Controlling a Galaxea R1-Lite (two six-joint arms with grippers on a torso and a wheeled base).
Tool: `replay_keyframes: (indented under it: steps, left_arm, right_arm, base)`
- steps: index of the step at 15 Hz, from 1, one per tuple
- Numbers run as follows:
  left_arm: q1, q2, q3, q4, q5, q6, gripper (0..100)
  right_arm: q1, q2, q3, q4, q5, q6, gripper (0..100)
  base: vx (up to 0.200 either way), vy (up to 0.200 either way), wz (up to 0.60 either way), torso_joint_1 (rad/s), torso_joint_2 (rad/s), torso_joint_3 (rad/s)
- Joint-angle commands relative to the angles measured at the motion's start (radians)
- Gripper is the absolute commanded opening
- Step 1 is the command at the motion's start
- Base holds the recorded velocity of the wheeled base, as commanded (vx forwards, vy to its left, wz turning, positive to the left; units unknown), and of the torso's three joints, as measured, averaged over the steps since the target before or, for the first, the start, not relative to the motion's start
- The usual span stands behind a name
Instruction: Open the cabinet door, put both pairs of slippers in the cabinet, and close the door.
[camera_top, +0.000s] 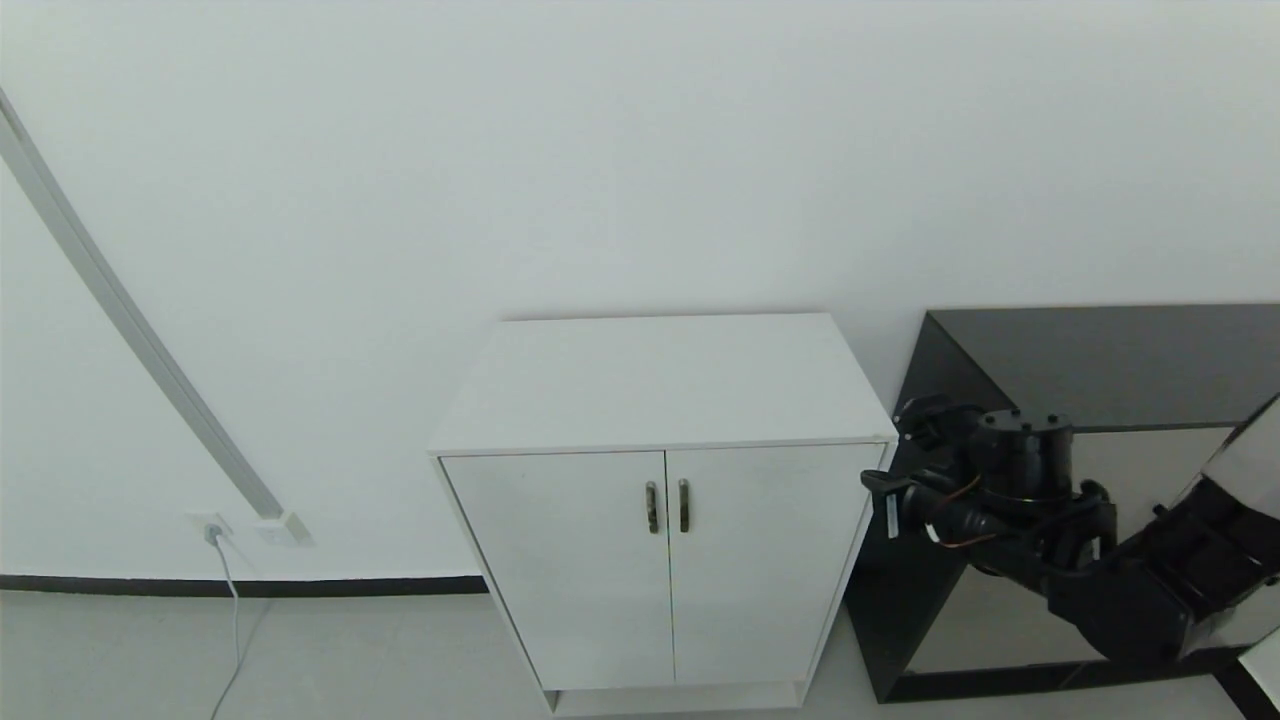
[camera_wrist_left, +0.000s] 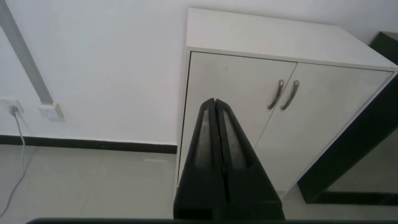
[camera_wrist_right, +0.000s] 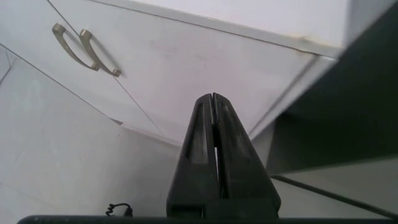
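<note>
A white two-door cabinet (camera_top: 660, 480) stands against the wall with both doors closed; its two metal handles (camera_top: 667, 506) meet at the centre seam. My right gripper (camera_top: 885, 495) hangs beside the cabinet's right side at door height, fingers pressed together, empty. In the right wrist view its shut fingers (camera_wrist_right: 213, 102) point at the right door (camera_wrist_right: 205, 68), with the handles (camera_wrist_right: 84, 50) off to one side. In the left wrist view my left gripper (camera_wrist_left: 215, 106) is shut and empty, well in front of the left door (camera_wrist_left: 236, 106), and the handles (camera_wrist_left: 284, 94) show beyond it.
A black cabinet (camera_top: 1080, 370) with a glossy front stands right of the white one. A wall socket (camera_top: 210, 527) with a cable and a slanted wall trunking (camera_top: 130, 330) are at the left. Pale floor tiles (camera_top: 300, 660) lie in front.
</note>
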Motion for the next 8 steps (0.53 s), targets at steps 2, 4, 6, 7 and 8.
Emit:
replay_keyframes:
  steps: [2, 4, 6, 7, 8]
  left_arm:
    - [0.0, 0.001, 0.0, 0.0, 0.0, 0.0, 0]
    - [0.0, 0.001, 0.0, 0.0, 0.0, 0.0, 0]
    - [0.0, 0.001, 0.0, 0.0, 0.0, 0.0, 0]
    - [0.0, 0.001, 0.0, 0.0, 0.0, 0.0, 0]
    - [0.0, 0.001, 0.0, 0.0, 0.0, 0.0, 0]
  right_arm:
    - [-0.033, -0.186, 0.119, -0.003, -0.001, -0.005, 0]
    - [-0.069, -0.311, 0.219, -0.003, -0.001, -0.005, 0]
    - [-0.1, -0.384, 0.279, -0.003, -0.001, -0.006, 0]
    - [-0.125, -0.436, 0.325, -0.003, 0.0, -0.005, 0]
    - [-0.141, -0.472, 0.354, -0.003, 0.0, -0.006, 0]
  base:
    - [0.0, 0.0, 0.0, 0.0, 0.0, 0.0]
    - [0.0, 0.0, 0.0, 0.0, 0.0, 0.0]
    - [0.0, 0.0, 0.0, 0.0, 0.0, 0.0]
    - [0.0, 0.0, 0.0, 0.0, 0.0, 0.0]
    - [0.0, 0.0, 0.0, 0.0, 0.0, 0.0]
